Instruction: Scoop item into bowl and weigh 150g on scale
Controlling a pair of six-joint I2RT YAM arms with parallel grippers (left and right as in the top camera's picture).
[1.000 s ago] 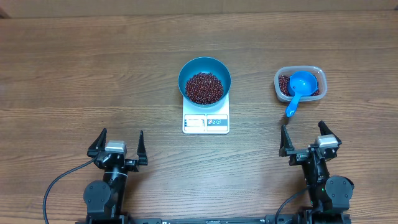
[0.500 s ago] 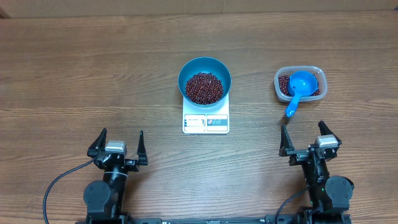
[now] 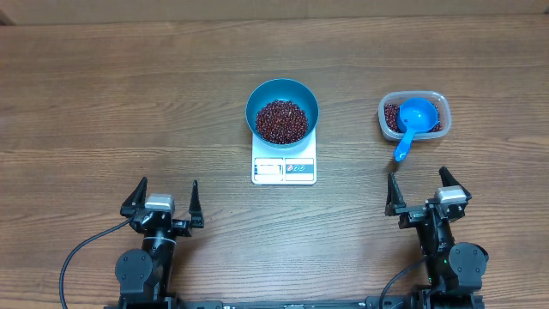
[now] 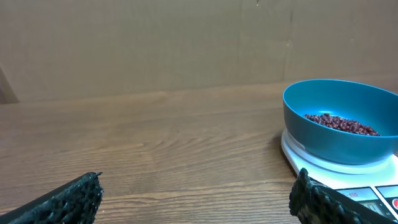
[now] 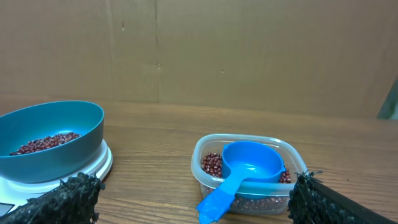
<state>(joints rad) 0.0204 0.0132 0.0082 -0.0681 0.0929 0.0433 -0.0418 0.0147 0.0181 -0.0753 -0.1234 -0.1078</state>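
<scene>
The teal-blue bowl (image 3: 282,103) stands on the white scale (image 3: 284,168) at the table's middle, with a heap of dark red-brown beans (image 3: 280,121) inside. The left wrist view shows the bowl (image 4: 342,124) at the right; the right wrist view shows the bowl (image 5: 50,140) at the left. My left gripper (image 3: 162,204) rests open near the front left, far from the scale. At the front right my right gripper (image 3: 426,196) is open too, just short of the clear tub (image 3: 414,116). Nothing lies between either pair of fingers.
The clear tub (image 5: 249,174) holds more beans and a bright blue scoop (image 3: 410,123), whose handle hangs over the rim toward my right gripper. A brown cardboard wall runs along the table's far edge.
</scene>
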